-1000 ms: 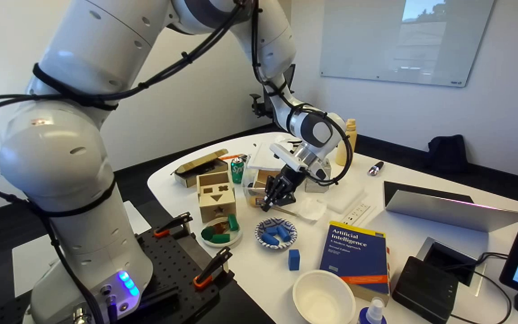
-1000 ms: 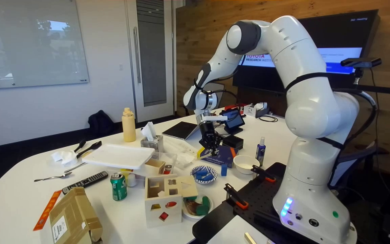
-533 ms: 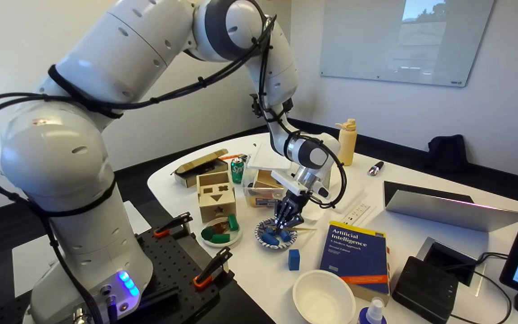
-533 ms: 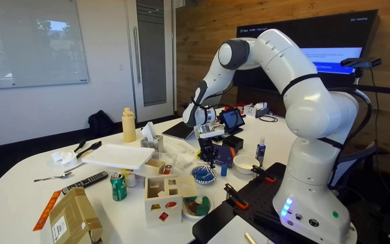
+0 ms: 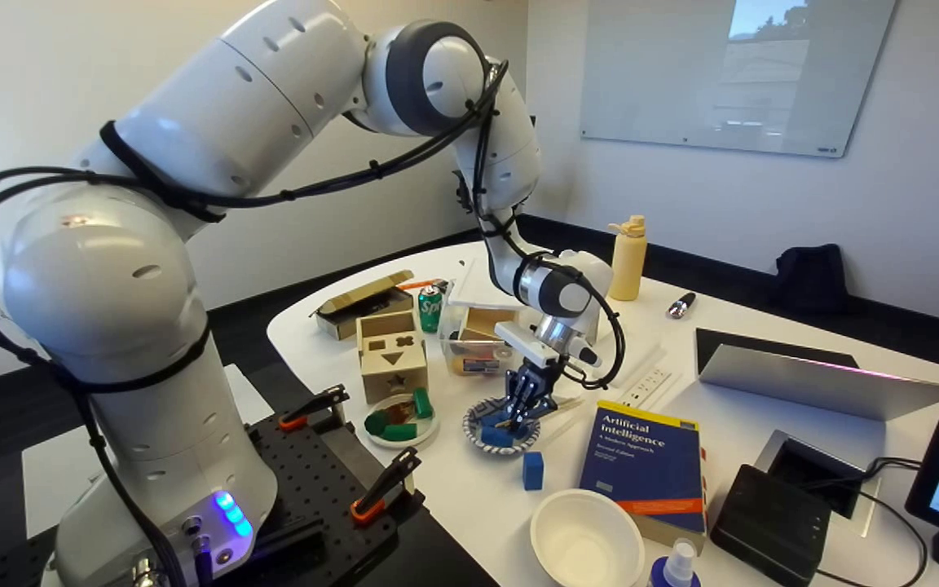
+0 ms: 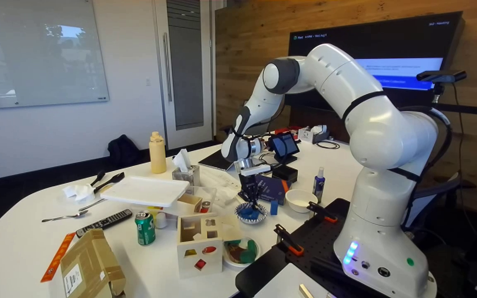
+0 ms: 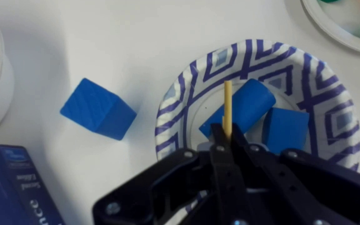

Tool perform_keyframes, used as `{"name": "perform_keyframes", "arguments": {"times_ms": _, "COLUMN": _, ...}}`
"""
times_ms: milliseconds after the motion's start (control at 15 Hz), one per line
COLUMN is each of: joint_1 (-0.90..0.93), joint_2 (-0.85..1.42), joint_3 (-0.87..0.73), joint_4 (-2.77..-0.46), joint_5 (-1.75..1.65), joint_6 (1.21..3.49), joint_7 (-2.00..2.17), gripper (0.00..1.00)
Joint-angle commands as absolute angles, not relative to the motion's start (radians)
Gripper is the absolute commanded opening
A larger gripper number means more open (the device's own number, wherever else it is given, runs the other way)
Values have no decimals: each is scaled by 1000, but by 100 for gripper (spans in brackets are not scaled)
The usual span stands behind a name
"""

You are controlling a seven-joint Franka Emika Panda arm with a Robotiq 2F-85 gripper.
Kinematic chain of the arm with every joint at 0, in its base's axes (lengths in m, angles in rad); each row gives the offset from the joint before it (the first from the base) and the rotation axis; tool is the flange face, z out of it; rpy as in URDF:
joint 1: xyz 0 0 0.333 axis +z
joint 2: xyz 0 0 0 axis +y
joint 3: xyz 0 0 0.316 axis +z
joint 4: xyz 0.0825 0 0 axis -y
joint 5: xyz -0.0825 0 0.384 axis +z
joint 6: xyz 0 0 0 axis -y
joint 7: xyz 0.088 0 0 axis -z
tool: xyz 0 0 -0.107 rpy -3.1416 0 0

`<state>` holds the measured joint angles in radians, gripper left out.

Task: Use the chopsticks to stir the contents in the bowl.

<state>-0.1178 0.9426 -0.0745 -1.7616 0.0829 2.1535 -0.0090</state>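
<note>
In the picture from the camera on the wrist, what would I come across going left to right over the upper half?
White bowl → blue block → patterned bowl → white dish. I leave out the chopsticks, since they cross over the patterned bowl.

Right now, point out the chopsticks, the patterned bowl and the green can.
Chopsticks (image 7: 227, 104): wrist view, exposed end of one stick.
Patterned bowl (image 7: 252, 61): wrist view, inner wall.
Green can (image 6: 145, 228): in an exterior view, middle of its side.
</note>
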Motion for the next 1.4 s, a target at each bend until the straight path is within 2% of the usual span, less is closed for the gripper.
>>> {"name": "perform_keyframes", "arguments": {"times_ms": 0, "joint_1": -95, "joint_2": 937, "joint_3": -80, "joint_4": -1771, "joint_5": 67, "joint_6": 2170, "joint_7": 31, "gripper": 39}}
{"name": "perform_keyframes", "arguments": {"times_ms": 533, "joint_1": -86, "joint_2": 884, "joint_3": -77, "joint_4": -1821, "joint_5": 68, "joint_6": 2167, "joint_7": 23, "gripper": 99}}
{"name": "perform_keyframes", "arguments": {"times_ms": 1333, "joint_1": -97, "joint_2": 574, "joint_3": -66, "joint_4": -2035, "joint_5": 100, "joint_6": 2176, "joint_7": 19, "gripper": 100}}
